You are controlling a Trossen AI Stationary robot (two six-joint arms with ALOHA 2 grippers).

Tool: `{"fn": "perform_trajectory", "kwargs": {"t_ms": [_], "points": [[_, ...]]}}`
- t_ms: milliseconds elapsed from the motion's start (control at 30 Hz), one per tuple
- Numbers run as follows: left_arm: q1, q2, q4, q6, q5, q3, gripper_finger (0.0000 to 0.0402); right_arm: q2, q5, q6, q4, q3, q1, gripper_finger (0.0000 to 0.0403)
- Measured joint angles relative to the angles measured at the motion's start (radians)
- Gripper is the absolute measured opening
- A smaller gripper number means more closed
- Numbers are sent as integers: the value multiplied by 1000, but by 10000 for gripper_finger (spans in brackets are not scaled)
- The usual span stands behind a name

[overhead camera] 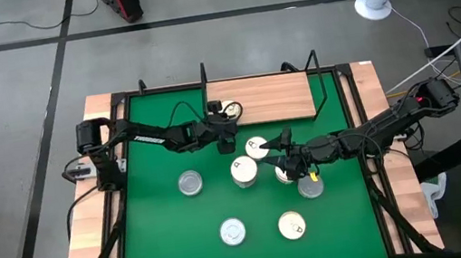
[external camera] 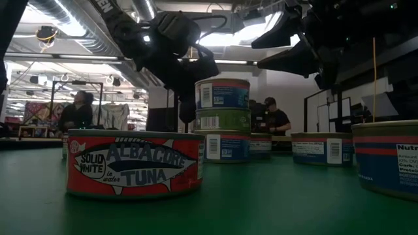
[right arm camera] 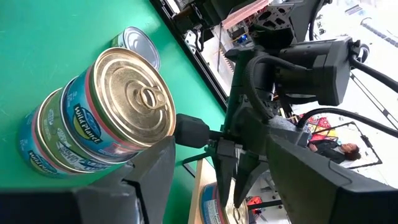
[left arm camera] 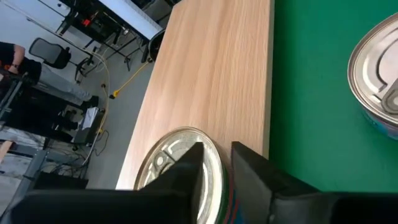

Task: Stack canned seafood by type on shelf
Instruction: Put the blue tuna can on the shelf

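The shelf is a light wooden board with black wire posts at the table's far edge. One gold-topped can sits flat on its left end. My left gripper slants down at that can. Its fingers stand a little apart, one over the lid and one past the rim. My right gripper hovers open over the green table, next to a stack of cans. Several more cans lie singly on the table, such as a silver-topped one. My left gripper has the can's near rim in the gap between its parted fingers, coming at it slanting down from the table's near left. I cannot tell whether either finger touches it. The can rests flat on the shelf board.
The stack stands at mid-table, with single cans near it and toward the near edge. A red-labelled tuna can fills the low view's foreground. The shelf's right part is bare wood. People sit in the room beyond.
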Motion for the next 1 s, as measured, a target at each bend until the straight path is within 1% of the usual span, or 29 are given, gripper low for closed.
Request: {"fn": "perform_trajectory", "kwargs": {"t_ms": [100, 200, 367, 467, 567, 733, 833, 1000], "points": [[-3, -3, 2, 28, 0, 0, 109, 0, 0, 0, 0, 0, 0, 250], [-18, -21, 10, 72, -12, 0, 121, 0, 0, 1, 0, 0, 0, 250], [-62, -69, 27, 111, -100, 0, 121, 0, 0, 35, -2, 0, 0, 250], [-93, -112, 34, 103, -116, 0, 117, 0, 0, 61, -6, 0, 0, 250], [-133, -151, 30, 51, -115, 0, 112, 0, -1, 66, -9, 0, 0, 250], [-223, -208, 31, -88, -115, 0, 105, 0, -2, 102, -31, 0, 0, 250], [-286, -216, 30, -190, -114, 0, 104, 0, -13, 132, -46, 0, 0, 250], [-390, -213, 19, -323, -104, 0, 109, 0, -64, 141, -59, 0, 0, 250]]}}
